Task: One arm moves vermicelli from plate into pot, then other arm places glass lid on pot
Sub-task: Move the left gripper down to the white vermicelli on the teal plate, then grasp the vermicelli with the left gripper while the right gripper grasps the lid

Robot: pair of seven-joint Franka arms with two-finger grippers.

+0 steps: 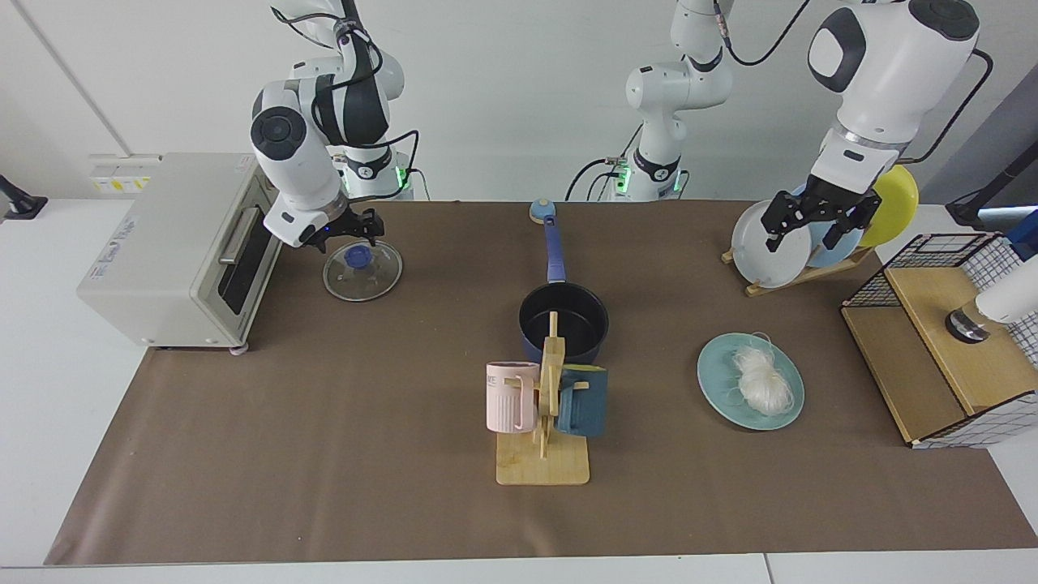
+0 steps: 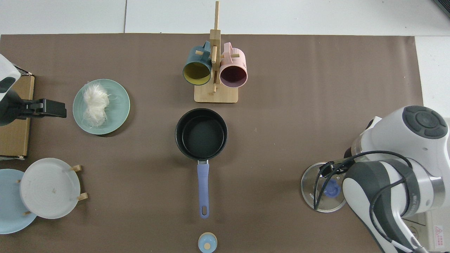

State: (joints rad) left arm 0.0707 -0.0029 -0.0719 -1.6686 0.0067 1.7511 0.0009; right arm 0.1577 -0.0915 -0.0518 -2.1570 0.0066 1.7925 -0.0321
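The white vermicelli (image 1: 762, 381) (image 2: 94, 103) lies in a bundle on the pale teal plate (image 1: 718, 393) (image 2: 119, 105). At the table's middle stands the dark-blue pot (image 1: 564, 320) (image 2: 201, 133), nothing in it, its long handle pointing toward the robots. The glass lid (image 1: 362, 274) (image 2: 316, 196) lies flat by the toaster oven. Still well above the lid's blue knob hovers my right gripper (image 1: 349, 238) (image 2: 328, 169), open, and the arm hides part of the lid in the top view. My left gripper (image 1: 807, 235) (image 2: 52, 108) waits open, high up in front of the dish rack.
A toaster oven (image 1: 178, 251) stands beside the lid. A wooden mug tree (image 1: 543, 405) with a pink and a dark teal mug is just in front of the pot. The dish rack (image 1: 778, 243) holds white, sky-blue and yellow plates. A wire-sided wooden box (image 1: 949, 349) borders the teal plate.
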